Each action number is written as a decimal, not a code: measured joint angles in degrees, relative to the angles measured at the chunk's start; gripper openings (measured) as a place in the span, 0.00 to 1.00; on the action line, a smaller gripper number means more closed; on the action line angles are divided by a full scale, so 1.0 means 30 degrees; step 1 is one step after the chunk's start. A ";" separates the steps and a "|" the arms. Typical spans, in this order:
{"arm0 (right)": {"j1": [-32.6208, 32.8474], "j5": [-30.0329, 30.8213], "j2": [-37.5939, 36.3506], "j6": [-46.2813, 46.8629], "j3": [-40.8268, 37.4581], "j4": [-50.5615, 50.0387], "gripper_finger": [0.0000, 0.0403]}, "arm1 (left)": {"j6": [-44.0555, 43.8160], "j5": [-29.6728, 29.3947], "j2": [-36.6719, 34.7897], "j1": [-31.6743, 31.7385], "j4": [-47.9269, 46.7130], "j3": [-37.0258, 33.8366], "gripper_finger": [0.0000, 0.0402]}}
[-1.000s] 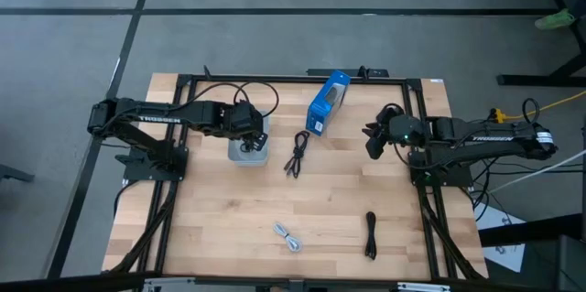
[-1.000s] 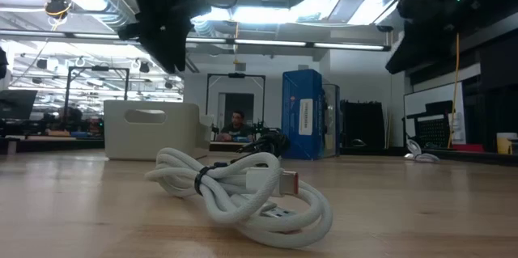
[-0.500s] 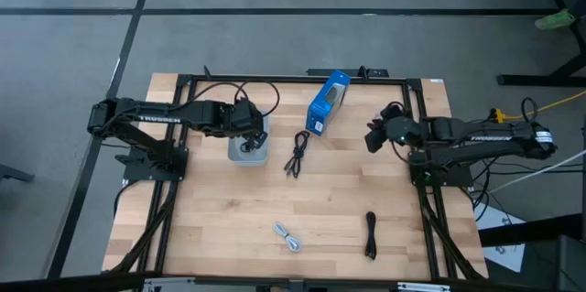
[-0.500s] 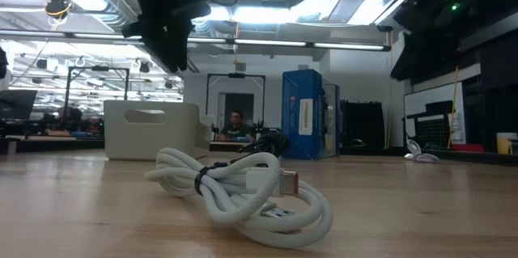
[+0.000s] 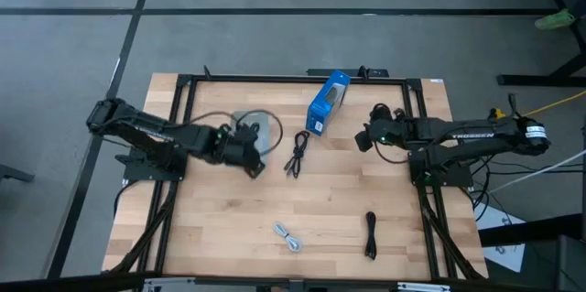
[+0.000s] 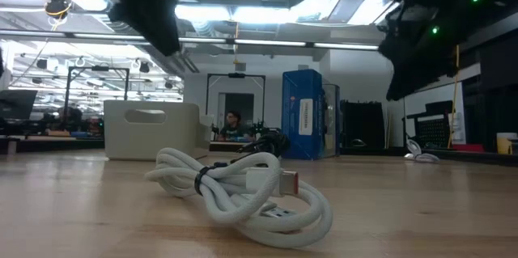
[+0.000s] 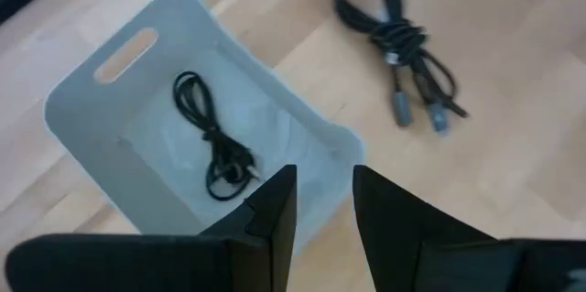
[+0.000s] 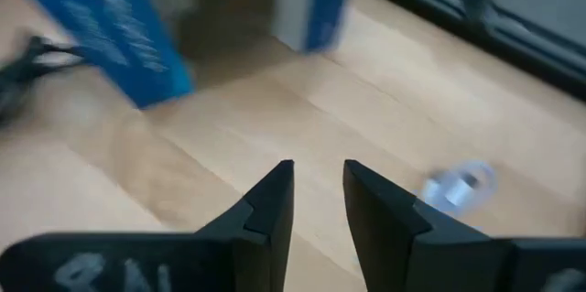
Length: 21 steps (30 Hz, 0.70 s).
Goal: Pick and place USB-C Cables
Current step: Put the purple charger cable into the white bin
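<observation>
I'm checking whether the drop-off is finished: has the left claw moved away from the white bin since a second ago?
Yes. In the high view the left claw has moved off the white bin toward the table's near edge, empty.

High cam straight down; low cam table-level, near white cable [image 6: 243, 197]; wrist cams close, facing tabletop.

Grey bin [image 5: 249, 127]: largely covered by the left arm in the high view; its contents cannot be seen there. Blue box [image 8: 110, 27] and small pale object [image 8: 456, 186]: blurred in the right wrist view, box cut by the frame edge, pale object unidentifiable. Both arms in the low view: dark shapes cut by the top edge, fingers not discernible
</observation>
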 joint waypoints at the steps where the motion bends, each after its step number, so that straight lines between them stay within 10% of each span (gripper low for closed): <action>1: -0.0346 -0.0012 0.0152 0.0512 -0.0001 -0.0422 0.25 | -0.0380 -0.0479 0.0000 -0.0634 0.0000 0.0000 0.26; 13: -0.5505 -0.1853 0.2648 0.2495 -0.0007 -0.1591 0.25 | -0.3562 -0.6451 0.0000 -0.4766 0.0000 0.0000 0.26; 21: -0.6925 -0.2828 0.5460 0.2001 -0.0007 -0.1449 0.25 | -0.3630 -0.6756 0.0000 -0.5057 0.0000 -0.0007 0.26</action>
